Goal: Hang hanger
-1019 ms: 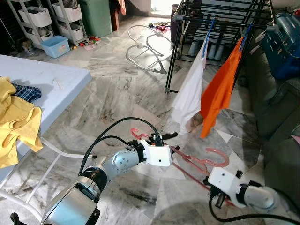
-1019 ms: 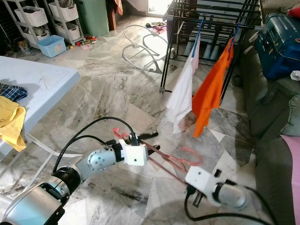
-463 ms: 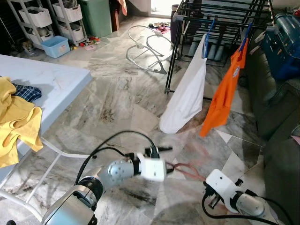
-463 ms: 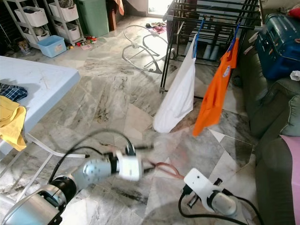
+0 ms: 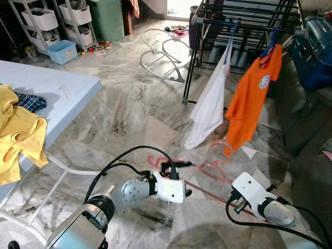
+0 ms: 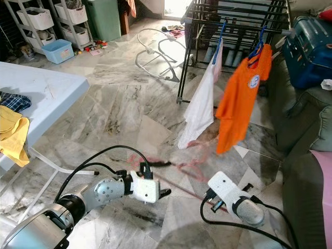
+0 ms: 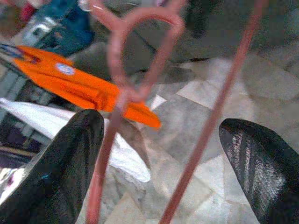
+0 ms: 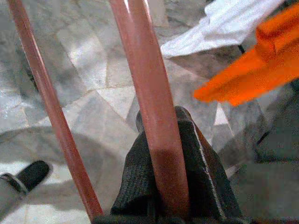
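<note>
Holding the pink hanger (image 5: 210,165) low: my right pincer (image 8: 161,186) clamps one end, my left pincer (image 7: 159,154) straddles it wide. Its hook points toward the drying rack (image 5: 244,21), well ahead

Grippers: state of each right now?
Left gripper: open, fingers apart on either side of the pink hanger.
Right gripper: shut on the pink hanger.

pink hanger (image 7: 140,51), orange shirt (image 5: 252,98), white cloth (image 5: 210,106)
</note>
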Controlling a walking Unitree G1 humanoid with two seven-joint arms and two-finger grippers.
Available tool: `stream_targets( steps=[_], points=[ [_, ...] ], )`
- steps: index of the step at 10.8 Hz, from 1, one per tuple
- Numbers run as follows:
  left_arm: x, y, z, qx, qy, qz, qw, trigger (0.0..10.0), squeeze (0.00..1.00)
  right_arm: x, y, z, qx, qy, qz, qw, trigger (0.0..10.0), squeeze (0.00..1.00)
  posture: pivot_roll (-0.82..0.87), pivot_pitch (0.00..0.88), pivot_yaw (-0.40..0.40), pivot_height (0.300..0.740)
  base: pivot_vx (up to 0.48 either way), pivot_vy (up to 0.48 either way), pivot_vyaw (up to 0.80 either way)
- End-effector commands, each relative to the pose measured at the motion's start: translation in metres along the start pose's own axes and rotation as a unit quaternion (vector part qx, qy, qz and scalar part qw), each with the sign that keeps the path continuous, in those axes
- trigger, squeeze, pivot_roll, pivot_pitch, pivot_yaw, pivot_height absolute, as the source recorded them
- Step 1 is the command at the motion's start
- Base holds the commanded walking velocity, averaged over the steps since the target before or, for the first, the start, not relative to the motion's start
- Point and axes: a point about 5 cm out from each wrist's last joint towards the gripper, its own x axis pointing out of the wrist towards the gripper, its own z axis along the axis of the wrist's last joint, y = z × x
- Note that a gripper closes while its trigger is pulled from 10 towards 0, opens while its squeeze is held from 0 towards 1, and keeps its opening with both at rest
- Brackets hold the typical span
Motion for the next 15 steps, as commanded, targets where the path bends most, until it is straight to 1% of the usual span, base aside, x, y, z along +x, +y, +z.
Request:
stream_targets(
  steps=[1,2,3,4,5,6,7,8,9,10,11,12,13,14,15],
  points=[
    [0.0,0.011,0.002,0.002,-0.01,0.031,0.999,10.0,1.0,0.0,-0.003,-0.006,0.027,0.015,-0.022,0.999,0.0,0.0,-0.07,0.0,-0.013,0.74,0.0,0.0,0.0],
    [-0.002,0.014,0.002,0.002,-0.013,0.047,0.999,10.0,1.0,0.0,-0.003,-0.011,0.053,0.026,-0.042,0.997,0.0,0.0,-0.07,0.0,-0.011,0.74,0.0,0.0,0.0],
    [-0.002,0.017,-0.005,-0.04,0.02,0.067,0.997,10.0,1.0,-0.001,-0.006,-0.015,0.064,0.033,-0.059,0.996,0.0,0.0,-0.07,0.0,-0.009,0.74,0.0,0.0,0.0],
    [-0.001,0.021,-0.016,-0.124,0.067,0.109,0.984,10.0,1.0,-0.001,-0.007,-0.017,0.091,0.035,-0.086,0.991,0.0,0.0,-0.07,0.0,-0.012,0.74,0.0,0.0,0.0],
    [-0.003,0.019,-0.029,-0.235,0.119,0.159,0.952,10.0,1.0,-0.001,-0.006,-0.02,0.133,0.035,-0.125,0.982,0.0,0.0,-0.07,0.0,-0.017,0.74,0.0,0.0,0.0],
    [-0.005,0.014,-0.039,-0.307,0.16,0.192,0.918,10.0,1.0,0.0,-0.004,-0.023,0.173,0.033,-0.15,0.973,0.0,0.0,-0.08,0.0,-0.023,0.74,0.0,0.0,0.0],
    [-0.012,0.006,-0.05,-0.355,0.204,0.226,0.884,10.0,1.0,-0.001,0.002,-0.023,0.23,0.026,-0.185,0.955,0.0,0.0,-0.08,0.0,-0.035,0.74,0.0,0.0,0.0],
    [-0.019,0.0,-0.059,-0.402,0.237,0.258,0.846,10.0,0.0,0.001,0.011,-0.02,0.282,0.013,-0.207,0.937,0.0,0.0,-0.08,0.0,-0.039,0.74,0.0,0.0,0.0],
    [-0.023,-0.003,-0.063,-0.422,0.253,0.269,0.828,10.0,0.0,0.002,0.015,-0.018,0.308,0.009,-0.211,0.928,1.1,0.0,-0.08,0.0,-0.038,0.74,0.0,0.0,0.0],
    [-0.024,-0.007,-0.066,-0.449,0.267,0.276,0.807,10.0,0.0,0.006,0.019,-0.015,0.351,0.01,-0.228,0.908,10.0,0.0,-0.08,0.0,-0.038,0.74,0.0,0.0,0.0],
    [-0.023,-0.009,-0.066,-0.454,0.27,0.274,0.803,10.0,0.0,0.009,0.022,-0.014,0.367,0.014,-0.237,0.9,10.0,0.0,-0.08,0.0,-0.038,0.74,0.0,0.0,0.0],
    [-0.021,-0.009,-0.064,-0.456,0.271,0.272,0.803,10.0,0.0,0.013,0.026,-0.01,0.374,0.012,-0.233,0.898,10.0,0.0,-0.08,0.0,-0.039,0.74,0.0,0.0,0.0],
    [-0.022,-0.01,-0.065,-0.463,0.273,0.275,0.797,10.0,0.0,0.015,0.027,-0.007,0.37,0.009,-0.232,0.899,10.0,0.0,-0.07,0.0,-0.039,0.74,0.0,0.0,0.0],
    [-0.023,-0.012,-0.066,-0.468,0.275,0.274,0.794,10.0,0.0,0.016,0.026,-0.006,0.373,0.009,-0.232,0.899,10.0,0.0,-0.07,0.0,-0.041,0.74,0.255,0.0,0.0],
    [-0.024,-0.014,-0.067,-0.467,0.278,0.275,0.793,10.0,0.0,0.018,0.026,-0.005,0.372,0.005,-0.229,0.9,10.0,0.0,-0.07,0.0,-0.042,0.74,0.274,0.0,0.0]
  ],
)
